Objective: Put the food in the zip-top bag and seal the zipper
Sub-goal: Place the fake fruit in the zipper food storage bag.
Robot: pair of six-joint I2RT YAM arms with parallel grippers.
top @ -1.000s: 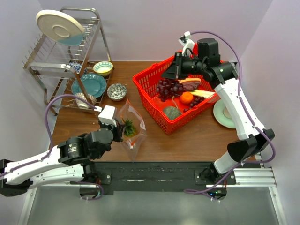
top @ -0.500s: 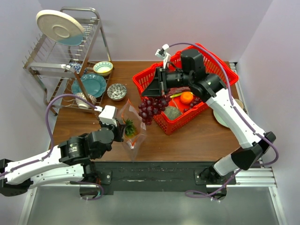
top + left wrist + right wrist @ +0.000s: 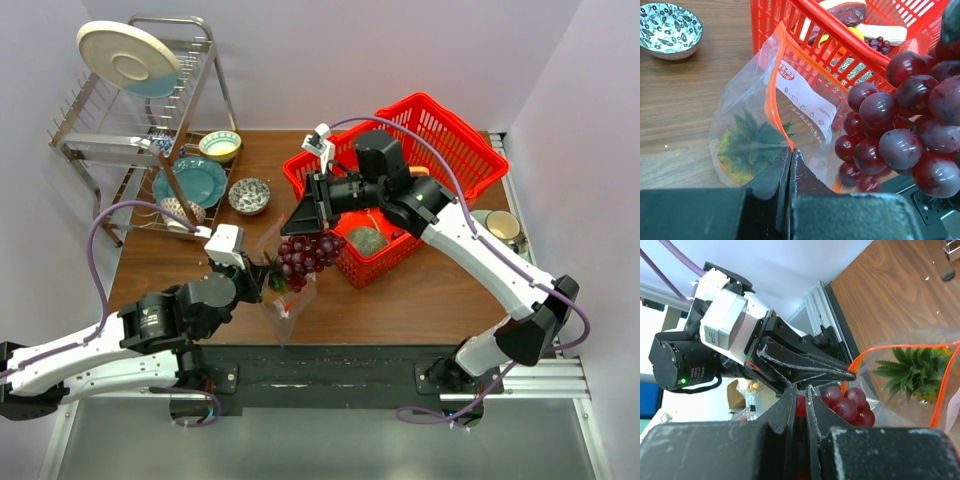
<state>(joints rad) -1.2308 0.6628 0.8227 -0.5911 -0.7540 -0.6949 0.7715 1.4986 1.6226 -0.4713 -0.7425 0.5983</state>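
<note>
The clear zip-top bag [image 3: 285, 298] stands on the table in front of the red basket. The pineapple [image 3: 742, 152] lies inside it, and its green crown shows in the right wrist view [image 3: 910, 367]. My left gripper [image 3: 790, 150] is shut on the bag's red-orange zipper strip [image 3: 772, 90] and holds the mouth up; it also shows in the top view [image 3: 258, 283]. My right gripper [image 3: 800, 390] is shut on the purple grape bunch [image 3: 850, 402]. The bunch hangs just above the bag's mouth [image 3: 305, 252], close by the left fingers [image 3: 810, 362]. It fills the right side of the left wrist view [image 3: 905, 120].
The red mesh basket [image 3: 440, 125] holds other toy food, among it a green round piece [image 3: 367, 240]. A patterned bowl [image 3: 249, 196], a teal plate [image 3: 190, 182] and a dish rack [image 3: 130, 110] stand at the back left. A cup on a plate [image 3: 500, 228] sits at the right.
My right arm has lifted the grape bunch out of the basket and carried it left and nearer, over the bag's mouth. My left gripper has kept its hold on the bag.
</note>
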